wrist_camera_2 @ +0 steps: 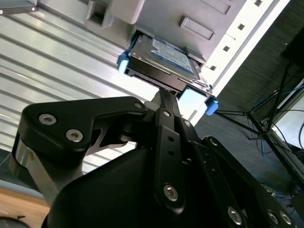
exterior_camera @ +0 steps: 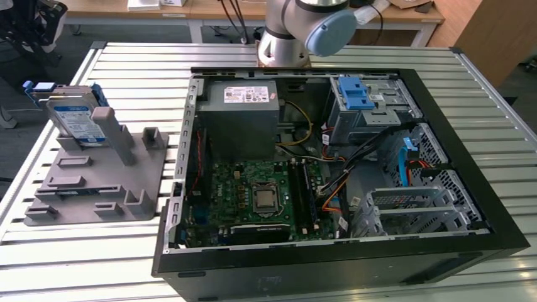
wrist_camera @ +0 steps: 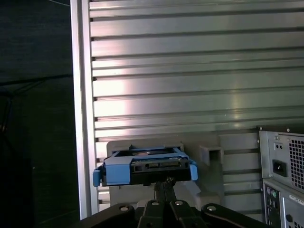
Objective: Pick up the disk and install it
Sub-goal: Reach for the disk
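Disk (exterior_camera: 72, 119) — labelled silver metal, blue plastic frame, ribbed glossy aluminium table (exterior_camera: 126, 63)

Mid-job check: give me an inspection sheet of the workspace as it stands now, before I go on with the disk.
Surface: slatted aluminium table, bearing a grey fixture and an open computer case.
Job's things: the disk stands propped in the fixture, not yet picked up; a blue latch sits on the drive cage inside the case.
Clutter: nothing seen.
Grippers: the gripper is shut and empty, pointed at the disk's connector end.
Cables: loose wires inside the case; blue cables on the floor beyond the table.
Surroundings: wooden desks behind the arm base.
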You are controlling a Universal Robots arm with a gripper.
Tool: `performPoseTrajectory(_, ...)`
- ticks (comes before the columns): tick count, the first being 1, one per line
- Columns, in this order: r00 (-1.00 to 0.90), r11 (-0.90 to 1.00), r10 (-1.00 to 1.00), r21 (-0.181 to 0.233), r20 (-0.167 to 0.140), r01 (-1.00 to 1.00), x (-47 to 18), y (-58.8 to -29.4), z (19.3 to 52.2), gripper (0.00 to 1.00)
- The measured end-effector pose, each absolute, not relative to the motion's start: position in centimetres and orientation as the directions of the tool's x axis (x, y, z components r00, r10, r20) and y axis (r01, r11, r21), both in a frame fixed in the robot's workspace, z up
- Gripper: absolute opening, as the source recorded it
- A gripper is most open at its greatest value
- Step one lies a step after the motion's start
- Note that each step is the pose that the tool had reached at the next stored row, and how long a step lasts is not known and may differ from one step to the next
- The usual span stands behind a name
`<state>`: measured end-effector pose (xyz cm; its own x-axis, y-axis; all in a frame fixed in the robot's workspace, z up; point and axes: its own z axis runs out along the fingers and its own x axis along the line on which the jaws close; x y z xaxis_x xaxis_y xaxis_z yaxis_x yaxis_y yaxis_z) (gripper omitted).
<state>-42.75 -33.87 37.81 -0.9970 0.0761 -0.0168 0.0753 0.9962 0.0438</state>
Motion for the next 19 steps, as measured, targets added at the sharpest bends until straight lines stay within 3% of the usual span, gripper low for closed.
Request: performPoseTrajectory(19,-0.997,0.996,0.076,0.043,-0.012,0.075,-45.2,-34.2,37.3,0.11)
